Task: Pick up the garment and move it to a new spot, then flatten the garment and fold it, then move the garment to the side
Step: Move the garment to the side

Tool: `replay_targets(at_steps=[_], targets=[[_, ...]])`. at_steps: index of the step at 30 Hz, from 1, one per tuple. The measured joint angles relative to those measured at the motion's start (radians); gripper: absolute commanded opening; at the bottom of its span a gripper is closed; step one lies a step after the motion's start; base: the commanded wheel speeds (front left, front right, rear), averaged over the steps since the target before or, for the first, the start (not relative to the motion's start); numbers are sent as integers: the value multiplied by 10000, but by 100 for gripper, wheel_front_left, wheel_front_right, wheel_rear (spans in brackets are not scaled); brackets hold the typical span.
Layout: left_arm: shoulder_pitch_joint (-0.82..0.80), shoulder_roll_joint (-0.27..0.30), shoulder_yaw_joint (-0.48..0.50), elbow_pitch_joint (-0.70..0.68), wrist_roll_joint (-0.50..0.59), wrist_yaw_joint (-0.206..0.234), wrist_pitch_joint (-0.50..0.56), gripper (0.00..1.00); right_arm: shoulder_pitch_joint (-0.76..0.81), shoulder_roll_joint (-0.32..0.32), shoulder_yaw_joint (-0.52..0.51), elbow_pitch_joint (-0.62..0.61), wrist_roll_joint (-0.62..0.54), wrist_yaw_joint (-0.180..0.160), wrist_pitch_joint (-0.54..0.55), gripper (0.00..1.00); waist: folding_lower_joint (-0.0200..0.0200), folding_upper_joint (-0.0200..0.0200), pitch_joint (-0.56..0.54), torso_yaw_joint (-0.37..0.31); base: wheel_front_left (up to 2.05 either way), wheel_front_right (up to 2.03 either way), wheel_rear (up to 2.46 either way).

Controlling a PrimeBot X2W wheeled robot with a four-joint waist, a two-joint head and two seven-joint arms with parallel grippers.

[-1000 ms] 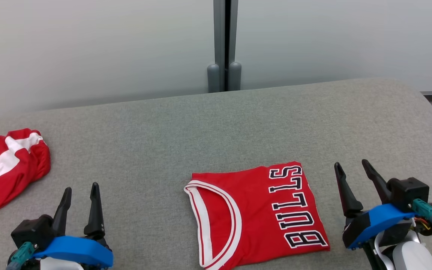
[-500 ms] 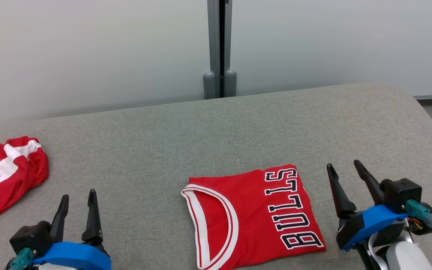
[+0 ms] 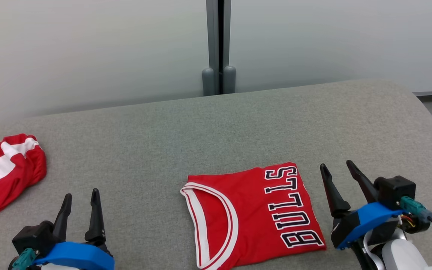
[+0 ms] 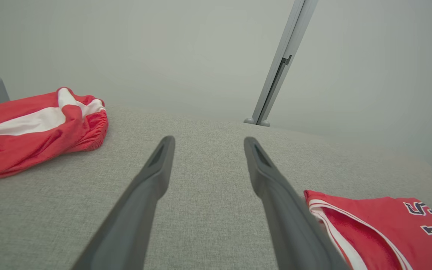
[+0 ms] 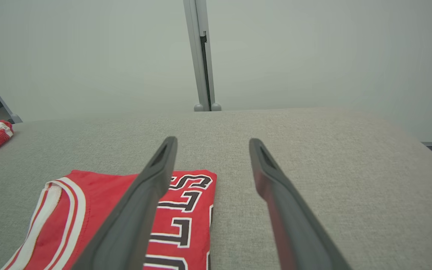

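Now, right of the crumpled shorts at far left, our left gripper gapes empty, the folded Bulls jersey lies lower centre, and our right gripper gapes empty beside it, so we should pinch all layers together.

A wide bare stretch of the grey fabric-covered table is recorded between the crumpled red-and-white garment at the far left and the folded red Bulls jersey right of centre. The far half is found open up to the partition wall and its grey post. A narrow bare strip is noted between the jersey and the right gripper.
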Motion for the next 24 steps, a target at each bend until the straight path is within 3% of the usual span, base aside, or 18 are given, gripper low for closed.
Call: replay_targets(at_steps=[4, 9, 19, 24], targets=[[-58, 21, -50, -82, 40, 31, 12, 100, -145, 21, 25, 33, 107, 0, 514, 100, 0, 0, 136, 70, 0, 0, 0], [-269, 69, -77, -353, 132, 81, 35, 100, -605, 155, -144, 631, 161, -2, 2884, 100, 1, 0, 540, 242, 0, 0, 0], [-859, 0, -207, -481, 282, 19, 36, 100, -1434, 332, -905, 2067, -293, 0, 5396, 100, 3, 0, 1347, 879, 0, 0, 0], [-1017, -40, -244, -383, 290, -19, 33, 100, -1594, 138, -364, 2201, 228, -48, 6264, 100, 2, 0, 1567, 1168, 0, 0, 0]])
